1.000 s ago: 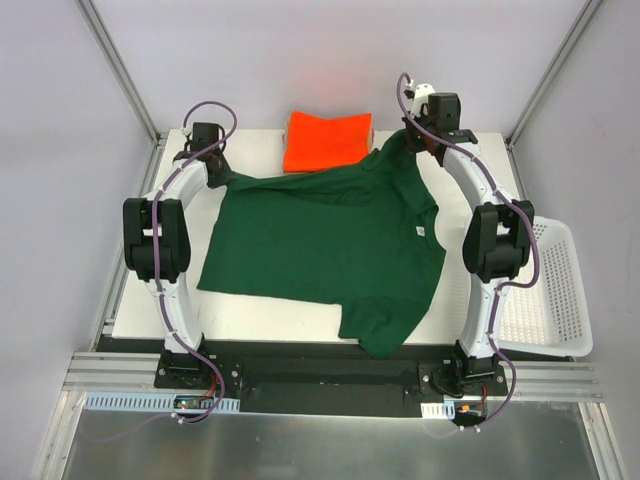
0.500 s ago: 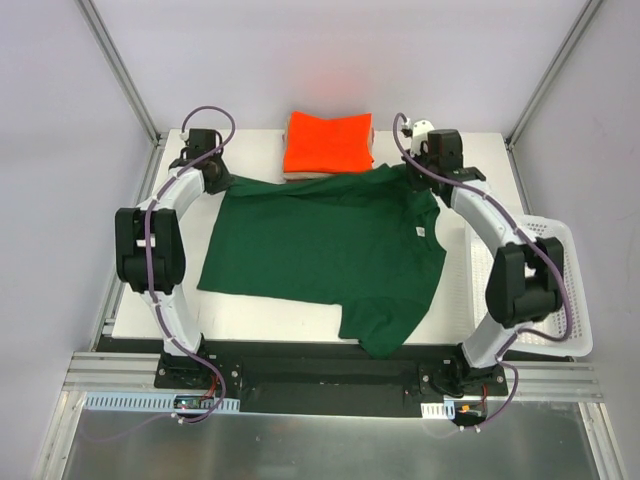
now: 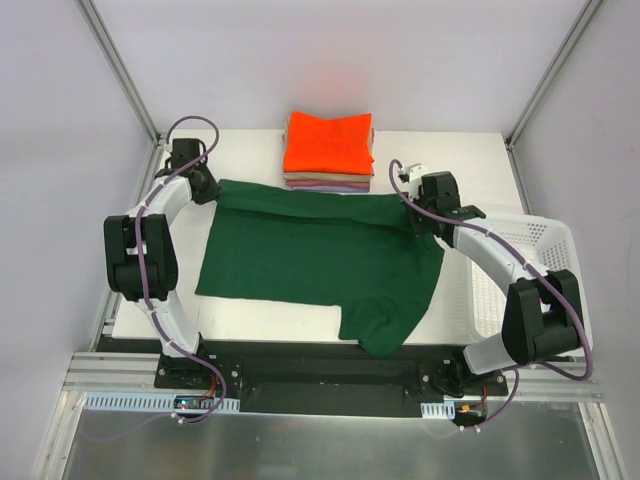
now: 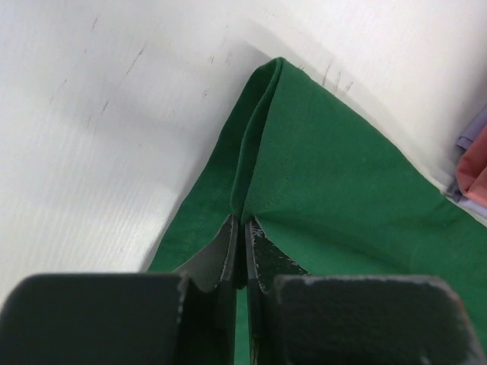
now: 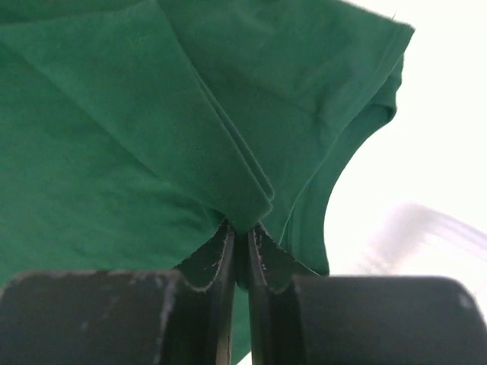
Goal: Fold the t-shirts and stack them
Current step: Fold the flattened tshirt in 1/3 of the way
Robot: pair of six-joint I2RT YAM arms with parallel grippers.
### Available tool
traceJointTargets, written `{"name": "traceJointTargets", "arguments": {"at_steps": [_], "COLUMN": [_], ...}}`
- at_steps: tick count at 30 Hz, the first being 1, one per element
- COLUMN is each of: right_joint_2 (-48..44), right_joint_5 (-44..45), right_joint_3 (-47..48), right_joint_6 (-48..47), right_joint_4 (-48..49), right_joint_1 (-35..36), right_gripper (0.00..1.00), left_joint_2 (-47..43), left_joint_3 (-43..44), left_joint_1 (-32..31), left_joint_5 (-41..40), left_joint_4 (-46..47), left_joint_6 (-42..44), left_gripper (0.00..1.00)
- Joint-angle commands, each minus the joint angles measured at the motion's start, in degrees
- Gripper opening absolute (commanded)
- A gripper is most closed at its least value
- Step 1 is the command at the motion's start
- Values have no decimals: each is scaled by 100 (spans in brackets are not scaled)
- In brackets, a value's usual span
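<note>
Green cotton near the far edge of the table (image 3: 450, 160): we pinch the dark green t-shirt (image 3: 310, 260) along its fold, left gripper (image 4: 243, 225) and right gripper (image 5: 245, 230) both clamped on it.

Right end effector (image 5: 242, 237) is viewed from behind, with the fingers (image 5: 217, 262) pressed almost together. A bunched fold of the dark green t-shirt (image 5: 114, 129) is pinched between the tips. From the pinch, the fabric is spread up and left in layered creases. A curved hemmed edge is seen at upper right, against the white table (image 5: 441, 114). A blurred pale streaked shape is noted lower right and cannot be identified.
</note>
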Motion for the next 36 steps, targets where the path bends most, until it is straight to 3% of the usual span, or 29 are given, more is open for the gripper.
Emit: {"name": "traceJointTargets", "arguments": {"at_steps": [1, 4, 6, 7, 8, 9, 10, 11, 12, 13, 14, 16, 20, 23, 29, 36], "right_joint_2": [-345, -389, -485, -556, -652, -775, -950, -1117, -1232, -1337, -1382, -1304, -175, 943, 2193, 2651], "right_joint_5": [434, 671, 654, 610, 619, 706, 733, 620, 497, 365, 294, 162, -1074, -1175, -1236, -1728], "right_joint_3": [-176, -343, -475, -554, -624, -729, -826, -897, -950, -950, -863, -618, 391, 1489, 2240, 2197], "right_joint_6": [181, 356, 558, 638, 734, 883, 1059, 1156, 1227, 1279, 1376, 1569, 1772, 1807, 1755, 1728], "right_joint_4": [-330, -638, -910, -1050, -1121, -1122, -992, -834, -649, -526, -464, -305, -198, -655, -718, -612], "right_joint_1": [196, 407, 565, 618, 671, 715, 715, 724, 715, 715, 715, 707, 523, 452, 364, 364], "right_gripper": [15, 23, 27, 29, 30, 37, 51, 63, 73, 89, 96, 96, 96, 96, 96, 96], "left_joint_2": [-236, -297, -394, -455, -508, -569, -613, -683, -754, -807, -868, -965, -773, -282, 738, 1047], "left_joint_3": [-136, -294, -417, -470, -497, -514, -497, -506, -514, -523, -515, -488, -181, 91, 417, 268], "left_joint_1": [3, 38, 64, 90, 108, 126, 134, 135, 143, 143, 161, 196, 187, 152, 152, 187], "left_joint_5": [179, 91, 56, -162, -242, -304, -365, -514, -724, -900, -1050, -851, 1428, 2357, 2842, 2711], "left_joint_4": [95, 69, 7, -45, -133, -238, -370, -475, -555, -625, -661, -652, -338, 76, 77, 51], "left_joint_6": [115, 115, 115, 141, 193, 307, 430, 492, 519, 528, 545, 493, 186, -139, 71, 255], "left_gripper": [0, 0, 6, 14, 29, 40, 48, 63, 86, 99, 99, 99, 99, 99, 99, 99]}}
